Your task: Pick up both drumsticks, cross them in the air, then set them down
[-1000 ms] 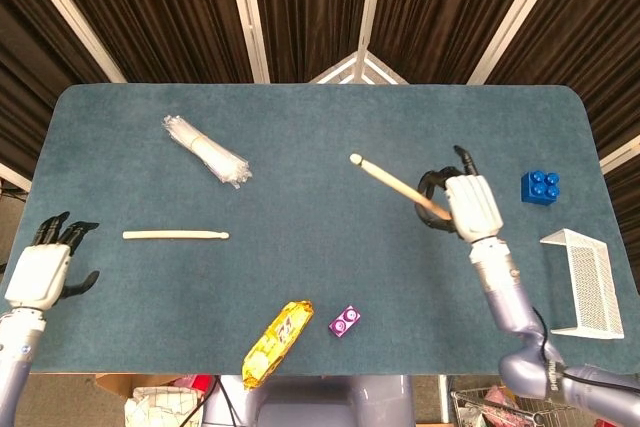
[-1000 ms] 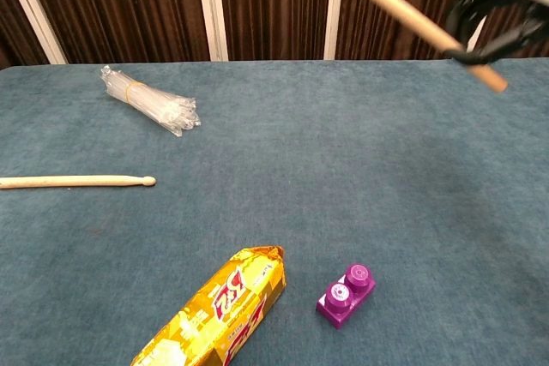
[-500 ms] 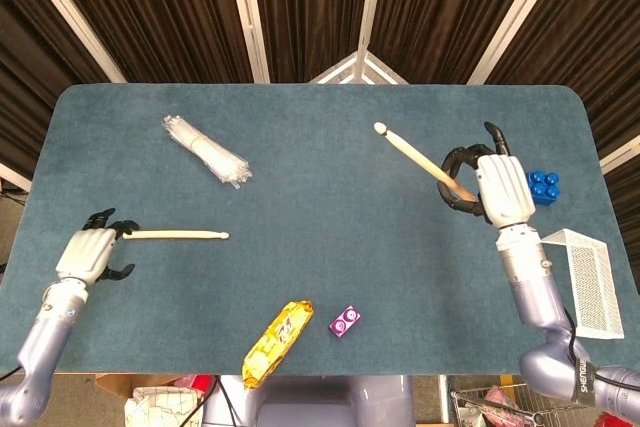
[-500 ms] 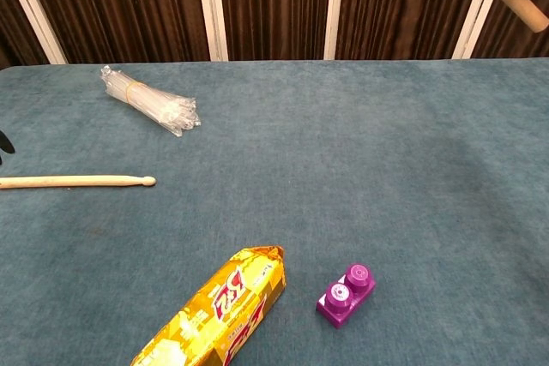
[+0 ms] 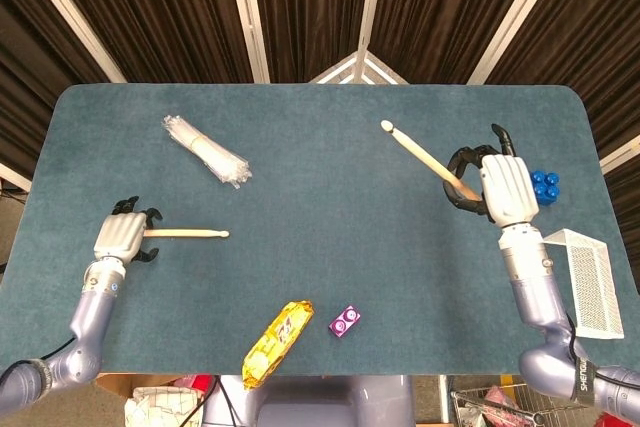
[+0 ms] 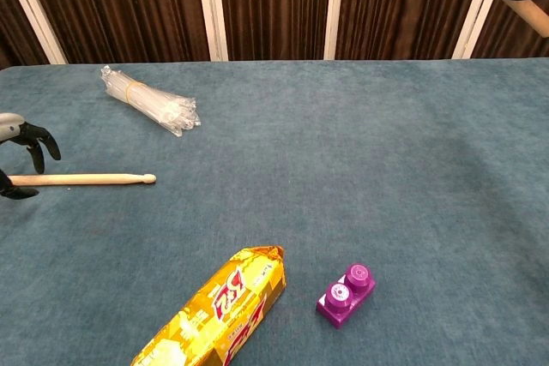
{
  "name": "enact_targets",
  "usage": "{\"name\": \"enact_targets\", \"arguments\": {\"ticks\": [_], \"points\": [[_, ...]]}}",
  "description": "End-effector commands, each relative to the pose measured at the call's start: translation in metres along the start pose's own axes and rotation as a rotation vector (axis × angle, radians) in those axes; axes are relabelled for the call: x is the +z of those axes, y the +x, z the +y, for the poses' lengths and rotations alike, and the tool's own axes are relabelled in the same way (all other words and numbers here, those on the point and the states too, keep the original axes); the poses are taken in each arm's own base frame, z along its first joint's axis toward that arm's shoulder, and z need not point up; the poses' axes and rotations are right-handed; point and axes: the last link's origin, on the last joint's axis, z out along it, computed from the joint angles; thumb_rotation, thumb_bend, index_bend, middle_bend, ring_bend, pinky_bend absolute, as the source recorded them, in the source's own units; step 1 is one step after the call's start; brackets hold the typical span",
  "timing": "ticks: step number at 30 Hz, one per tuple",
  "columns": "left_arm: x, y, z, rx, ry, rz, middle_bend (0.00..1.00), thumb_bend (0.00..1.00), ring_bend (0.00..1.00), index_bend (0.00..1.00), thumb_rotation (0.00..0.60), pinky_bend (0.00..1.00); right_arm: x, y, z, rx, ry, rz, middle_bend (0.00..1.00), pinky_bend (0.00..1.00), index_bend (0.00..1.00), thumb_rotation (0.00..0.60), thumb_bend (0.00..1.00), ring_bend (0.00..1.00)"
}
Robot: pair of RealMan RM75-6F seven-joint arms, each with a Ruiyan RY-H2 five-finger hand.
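Left hand (image 5: pixel 121 237) newly, perhaps loosely, around drumstick (image 5: pixel 186 234).

Printing shows on few things here: the yellow snack packet (image 6: pixel 214 310) lying near the front edge of the tabletop (image 6: pixel 360 169) carries large red lettering across its wrapper, but it sits at a slant and is too blurred to read, and in the head view it is smaller still, just a red smear on yellow; the purple toy brick (image 6: pixel 346 295) beside it shows only its studs, no marks, and nothing else on view but my right forearm, with its "SHENG" lettering, bears any legible word, number or sign
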Motion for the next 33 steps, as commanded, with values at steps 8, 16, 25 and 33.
{"name": "enact_targets", "arguments": {"ticks": [8, 16, 25, 33], "points": [[0.006, 0.001, 0.008, -0.01, -0.013, -0.006, 0.32, 0.45, 0.02, 0.28, 0.6, 0.0, 0.001, -0.005, 0.007, -0.017, -0.022, -0.005, 0.68, 0.0, 0.74, 0.6, 0.46, 0.41], [0.004, -0.004, 0.005, 0.011, -0.013, -0.05, 0.25, 0.37, 0.02, 0.23, 0.6, 0.0, 0.0, -0.01, 0.01, -0.032, -0.031, -0.012, 0.68, 0.0, 0.74, 0.6, 0.48, 0.41], [0.0, 0.002, 0.0, 0.001, -0.014, -0.057, 0.26, 0.36, 0.02, 0.3, 0.6, 0.0, 0.002, -0.013, 0.013, -0.035, -0.04, -0.015, 0.68, 0.0, 0.74, 0.6, 0.48, 0.41], [0.002, 0.0, 0.0, 0.033, -0.012, -0.052, 0.35, 0.44, 0.04, 0.39, 0.6, 0.0, 0.0, -0.014, 0.013, -0.038, -0.041, -0.014, 0.68, 0.0, 0.74, 0.6, 0.48, 0.41]]}}
